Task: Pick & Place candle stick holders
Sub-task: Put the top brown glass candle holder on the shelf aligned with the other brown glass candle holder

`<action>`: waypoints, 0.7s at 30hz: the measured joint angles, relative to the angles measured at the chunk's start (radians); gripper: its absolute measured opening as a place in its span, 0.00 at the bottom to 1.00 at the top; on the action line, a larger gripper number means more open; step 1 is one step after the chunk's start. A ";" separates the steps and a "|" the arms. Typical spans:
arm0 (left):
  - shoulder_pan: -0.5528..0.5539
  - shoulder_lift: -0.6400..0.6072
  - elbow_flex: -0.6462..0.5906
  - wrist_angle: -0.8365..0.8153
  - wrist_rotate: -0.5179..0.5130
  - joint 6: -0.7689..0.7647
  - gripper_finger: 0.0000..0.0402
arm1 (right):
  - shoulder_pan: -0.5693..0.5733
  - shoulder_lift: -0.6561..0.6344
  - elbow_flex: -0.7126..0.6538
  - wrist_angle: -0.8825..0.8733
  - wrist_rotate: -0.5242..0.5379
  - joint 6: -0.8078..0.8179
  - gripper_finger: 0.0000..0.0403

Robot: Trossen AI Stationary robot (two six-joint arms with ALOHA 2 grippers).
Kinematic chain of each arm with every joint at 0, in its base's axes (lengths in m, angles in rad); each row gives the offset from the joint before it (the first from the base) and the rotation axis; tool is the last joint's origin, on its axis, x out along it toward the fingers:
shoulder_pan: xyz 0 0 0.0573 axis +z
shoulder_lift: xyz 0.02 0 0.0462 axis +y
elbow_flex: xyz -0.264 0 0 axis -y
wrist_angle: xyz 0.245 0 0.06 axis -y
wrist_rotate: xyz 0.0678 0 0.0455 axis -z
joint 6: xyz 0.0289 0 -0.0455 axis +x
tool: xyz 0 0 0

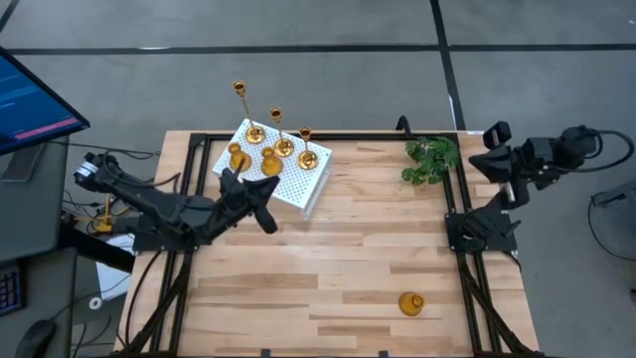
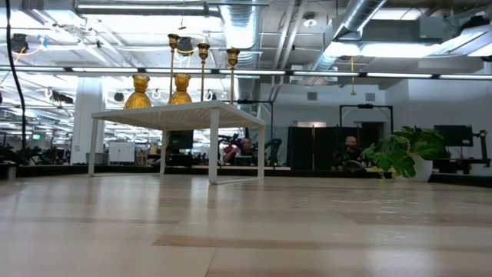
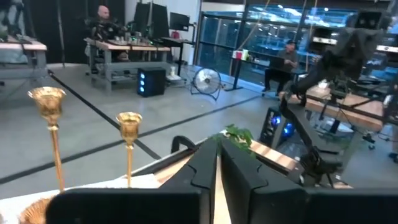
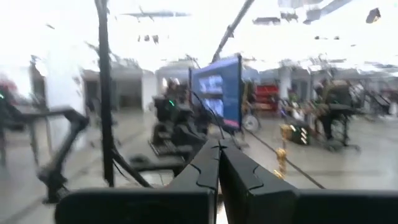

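Both arms' fingers closed.

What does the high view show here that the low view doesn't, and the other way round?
Only the high view shows both arms, the left gripper shut beside the white perforated stand, the right gripper shut off the table's far right edge, and one short holder alone on the near table. Only the low view shows the stand's legs and people in the room behind. Both show the stand holding three tall holders and two short ones, plus the plant.
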State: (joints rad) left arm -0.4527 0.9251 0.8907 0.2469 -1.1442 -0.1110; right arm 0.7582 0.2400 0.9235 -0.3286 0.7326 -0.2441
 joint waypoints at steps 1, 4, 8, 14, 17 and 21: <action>0.003 -0.001 0.005 0.000 0.000 0.014 0.06 | -0.001 -0.028 -0.019 0.022 -0.006 -0.002 0.00; 0.008 -0.001 0.020 0.000 0.020 0.090 0.10 | -0.002 -0.106 -0.064 0.064 -0.003 0.006 0.00; 0.008 0.009 0.047 0.001 0.023 0.173 0.18 | -0.001 -0.175 -0.125 0.099 -0.002 0.006 0.00; 0.007 0.057 0.111 0.002 0.012 0.306 0.34 | -0.002 -0.228 -0.177 0.131 0.010 0.017 0.00; 0.007 0.104 0.146 0.001 -0.104 0.396 0.42 | -0.003 -0.229 -0.181 0.132 0.026 0.025 0.00; 0.007 0.153 0.183 0.000 -0.294 0.450 0.50 | -0.002 -0.228 -0.181 0.126 0.028 0.028 0.00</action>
State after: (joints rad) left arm -0.4454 1.0779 1.0738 0.2472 -1.4382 0.3388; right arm 0.7563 0.0116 0.7422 -0.2023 0.7601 -0.2165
